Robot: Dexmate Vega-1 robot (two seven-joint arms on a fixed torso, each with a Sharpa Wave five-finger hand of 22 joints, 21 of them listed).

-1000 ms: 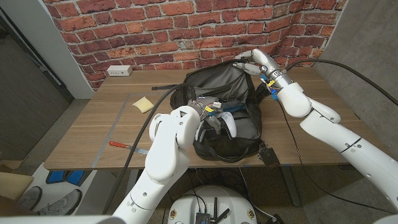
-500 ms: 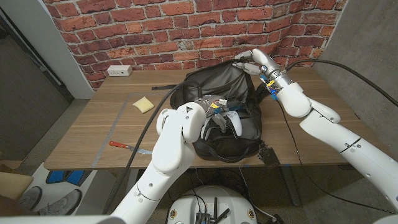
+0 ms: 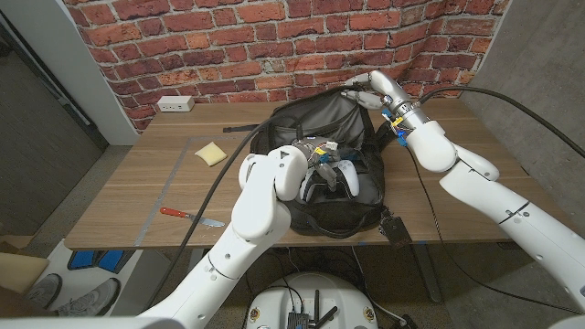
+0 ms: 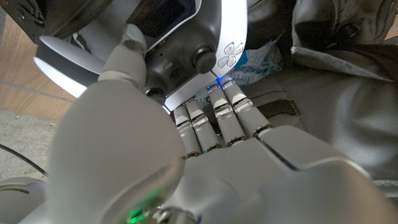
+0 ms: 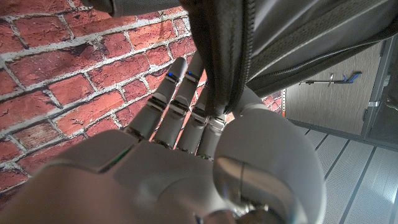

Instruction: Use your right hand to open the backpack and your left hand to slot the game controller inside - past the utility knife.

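A dark grey backpack (image 3: 329,137) lies open on the wooden table (image 3: 137,187), its flap raised at the far side. My right hand (image 3: 373,92) grips the flap's zippered edge (image 5: 230,68) and holds it up. My left hand (image 3: 320,160) holds the white and black game controller (image 3: 343,175) over the bag's opening. In the left wrist view the controller (image 4: 186,43) sits between thumb and fingers (image 4: 233,112), close to the bag's grey fabric. The utility knife (image 3: 187,215), red-handled, lies on the table near the front left edge, apart from both hands.
A yellow sponge (image 3: 209,153) lies left of the backpack. A white power strip (image 3: 174,104) sits at the table's back left against the brick wall. Black cables (image 3: 228,164) run across the table to the arms.
My left hand has carried the controller rightward and farther over the bag's opening. The right hand keeps the flap up, unmoved.
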